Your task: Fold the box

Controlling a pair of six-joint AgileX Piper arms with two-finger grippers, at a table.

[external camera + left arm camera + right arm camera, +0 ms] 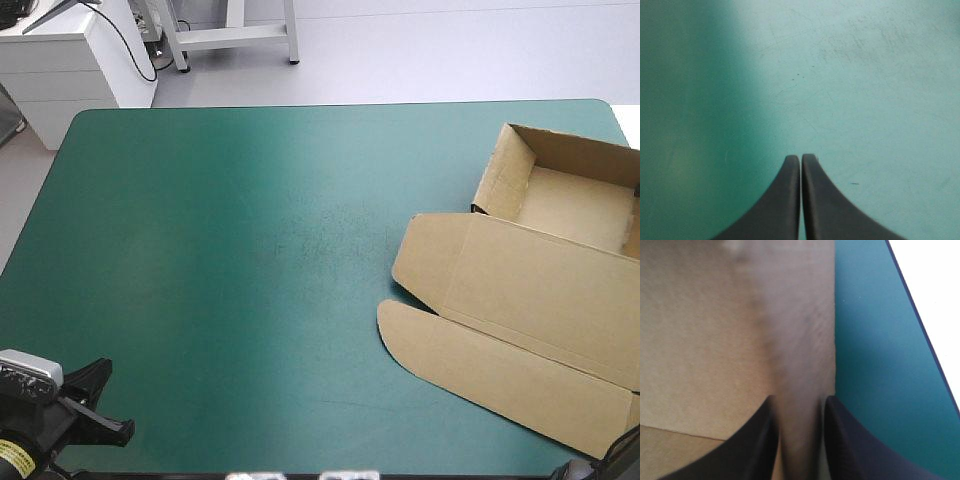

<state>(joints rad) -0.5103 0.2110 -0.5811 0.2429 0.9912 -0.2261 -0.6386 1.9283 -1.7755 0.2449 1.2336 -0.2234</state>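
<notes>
A brown box [540,290] of cut board is seen at the right of the frame in the high view, laid on the teal-green counter [230,260] and cut off by the right edge. Its tray [575,205] is set at the upper right, with walls raised and the top open. The lid [520,275] is spread flat from the tray toward the lower middle. A long flap [480,365] with a rounded end is laid along the lid's lower side. In the right wrist view a strip of board is seen between the open fingers of the right pincer [799,405].
</notes>
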